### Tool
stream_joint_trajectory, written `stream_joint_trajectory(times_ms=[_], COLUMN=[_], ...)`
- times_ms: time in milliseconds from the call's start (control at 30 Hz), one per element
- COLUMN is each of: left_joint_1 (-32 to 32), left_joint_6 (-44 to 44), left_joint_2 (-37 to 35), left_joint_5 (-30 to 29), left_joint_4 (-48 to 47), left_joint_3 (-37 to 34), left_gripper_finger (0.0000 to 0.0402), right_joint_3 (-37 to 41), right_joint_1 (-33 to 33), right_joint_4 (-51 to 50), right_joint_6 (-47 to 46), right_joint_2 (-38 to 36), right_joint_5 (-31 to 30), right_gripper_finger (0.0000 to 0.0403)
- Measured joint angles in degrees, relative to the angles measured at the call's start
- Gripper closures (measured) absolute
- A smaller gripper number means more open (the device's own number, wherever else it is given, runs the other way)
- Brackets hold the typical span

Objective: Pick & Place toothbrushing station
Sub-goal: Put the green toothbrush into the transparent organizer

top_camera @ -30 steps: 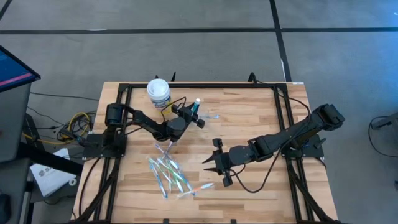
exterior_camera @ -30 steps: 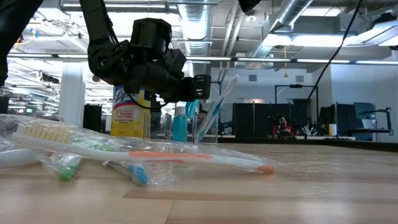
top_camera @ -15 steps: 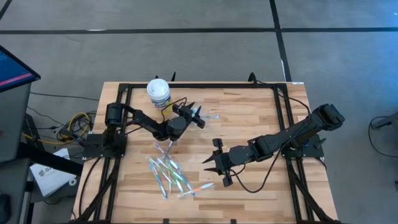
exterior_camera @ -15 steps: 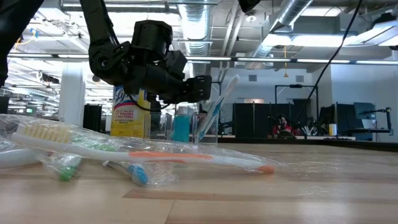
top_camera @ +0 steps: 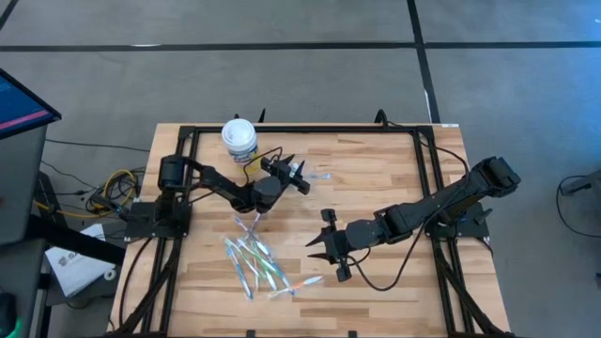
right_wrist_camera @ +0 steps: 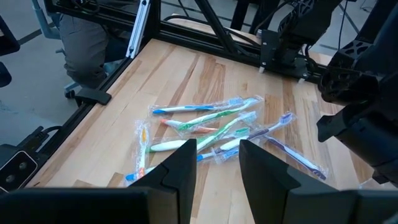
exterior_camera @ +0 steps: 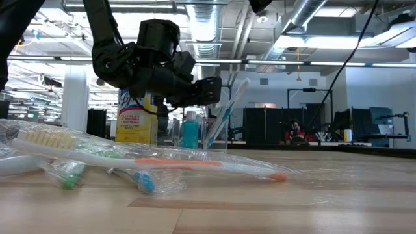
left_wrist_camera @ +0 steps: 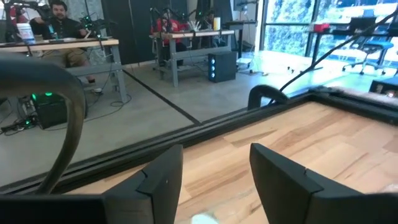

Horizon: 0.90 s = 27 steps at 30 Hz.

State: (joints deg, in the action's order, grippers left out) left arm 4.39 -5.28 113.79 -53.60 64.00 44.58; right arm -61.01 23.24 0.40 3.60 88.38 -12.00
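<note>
A small blue tube with a white cap (exterior_camera: 189,129) stands upright in a clear cup (exterior_camera: 216,135), in which one toothbrush (exterior_camera: 229,104) leans. My left gripper (top_camera: 287,171) is open just above the tube. The cap (left_wrist_camera: 203,219) shows low between its fingers; I see no touch. Several wrapped white, blue and green toothbrushes (top_camera: 254,263) lie in a loose pile on the table's near left part; they also show in the right wrist view (right_wrist_camera: 211,130). My right gripper (top_camera: 324,246) is open and empty, right of the pile.
A yellow canister with a white lid (top_camera: 238,139) stands at the far left, close behind the left arm. A black metal frame (top_camera: 310,129) runs around the table's edges. Bare wood lies between the two grippers and at the far right.
My left gripper has opened wider and let the tube down into the cup. The cup and the pile of toothbrushes have stayed where they were.
</note>
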Motion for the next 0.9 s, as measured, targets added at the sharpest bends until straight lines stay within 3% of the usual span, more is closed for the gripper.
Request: stream_joint_trajectory(times_ms=[567, 900], left_joint_1=[-4.0, -10.5], left_joint_6=[3.6, 6.3], left_joint_2=[-1.6, -13.9], left_joint_5=[0.9, 3.5], left_joint_4=[0.2, -7.4], left_joint_3=[0.0, -4.9], left_gripper_finger=[0.0224, 0.0224], right_joint_3=[0.0, 0.0], right_joint_1=[0.0, 0.0], right_joint_4=[0.1, 0.1], right_joint_6=[1.3, 1.5], right_joint_2=[0.0, 0.0], right_joint_5=[0.0, 0.0], right_gripper_finger=[0.0291, 0.0291])
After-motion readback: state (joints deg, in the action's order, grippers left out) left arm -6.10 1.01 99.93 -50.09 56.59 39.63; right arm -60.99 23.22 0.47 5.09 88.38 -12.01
